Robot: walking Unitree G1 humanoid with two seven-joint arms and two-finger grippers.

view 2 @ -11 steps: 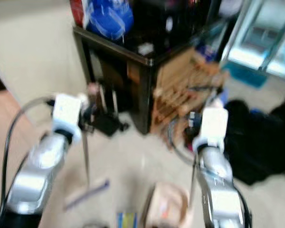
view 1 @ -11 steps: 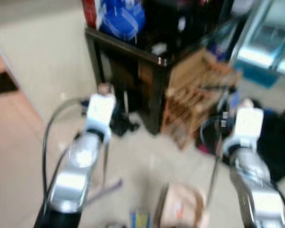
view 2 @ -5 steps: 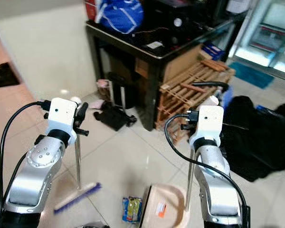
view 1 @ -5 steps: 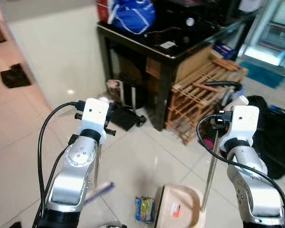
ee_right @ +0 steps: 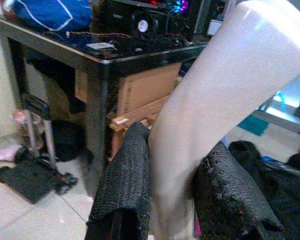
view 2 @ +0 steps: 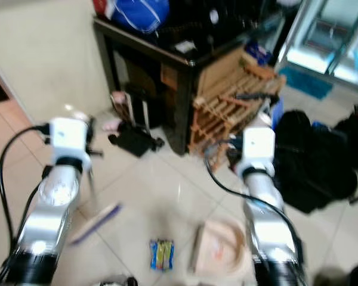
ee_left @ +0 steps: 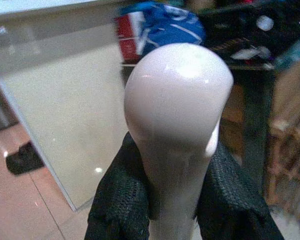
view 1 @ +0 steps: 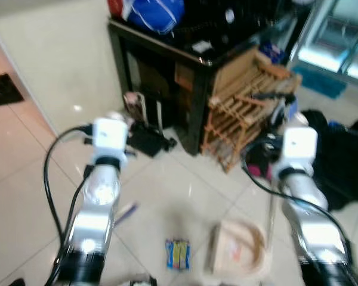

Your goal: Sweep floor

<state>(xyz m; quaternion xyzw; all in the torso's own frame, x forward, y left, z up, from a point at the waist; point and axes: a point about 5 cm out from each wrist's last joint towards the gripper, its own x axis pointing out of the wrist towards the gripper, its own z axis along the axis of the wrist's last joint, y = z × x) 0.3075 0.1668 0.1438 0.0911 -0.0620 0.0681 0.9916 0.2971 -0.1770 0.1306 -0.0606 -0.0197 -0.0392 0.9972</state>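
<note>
My left gripper [ee_left: 174, 200] is shut on the white rounded top of the broom handle [ee_left: 177, 95]. The broom's thin rod runs down to the purple-bristled head [view 1: 126, 213], which rests on the pale tiles beside my left arm. My right gripper [ee_right: 172, 192] is shut on the white dustpan handle [ee_right: 225, 85]. Its rod [view 1: 270, 211] drops to the beige dustpan [view 1: 241, 253], standing on the floor in front of me. A yellow and blue wrapper [view 1: 178, 254] lies on the tiles between the broom head and the dustpan.
A black table [view 1: 167, 56] with a blue bag [view 1: 155, 11] stands ahead, and a wooden rack [view 1: 244, 113] leans against it. Small dark items [view 1: 148, 142] lie at the table's foot. Black bags [view 1: 340, 158] sit on the right, a dark mat [view 1: 3, 89] far left.
The whole picture has shifted and blurred, so the camera has moved. Both grippers still hold their handles. Broom head, wrapper and dustpan keep the same order on the floor.
</note>
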